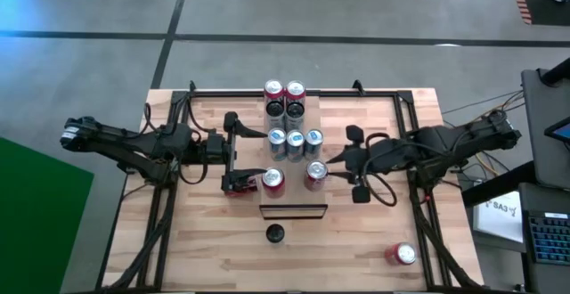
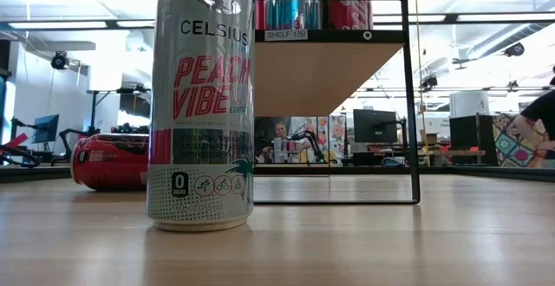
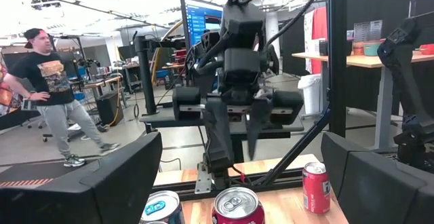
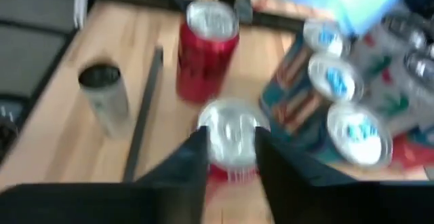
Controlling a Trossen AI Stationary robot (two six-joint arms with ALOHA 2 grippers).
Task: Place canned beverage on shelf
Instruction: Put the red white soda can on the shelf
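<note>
The shelf (image 1: 294, 196), a raised light-wood board, runs down the table's middle. On it stand red cans (image 1: 284, 90) at the far end, blue cans (image 1: 295, 142) in the middle, and two red cans (image 1: 272, 180) (image 1: 315, 174) near its dark end. My right gripper (image 1: 337, 162) hangs above and just right of the nearer red can (image 4: 230, 134). Its fingers (image 3: 252, 125) stand close together with a narrow gap and nothing between them. My left gripper (image 1: 233, 151) waits wide open at the shelf's left side, facing the cans (image 3: 237, 207).
A tall Celsius can (image 1: 275, 232) (image 2: 201, 104) stands on the tabletop in front of the shelf's dark end. A red can (image 1: 401, 255) stands upright at the near right corner. A black frame (image 1: 294, 93) rims the table. A person (image 3: 51, 95) stands in the room beyond.
</note>
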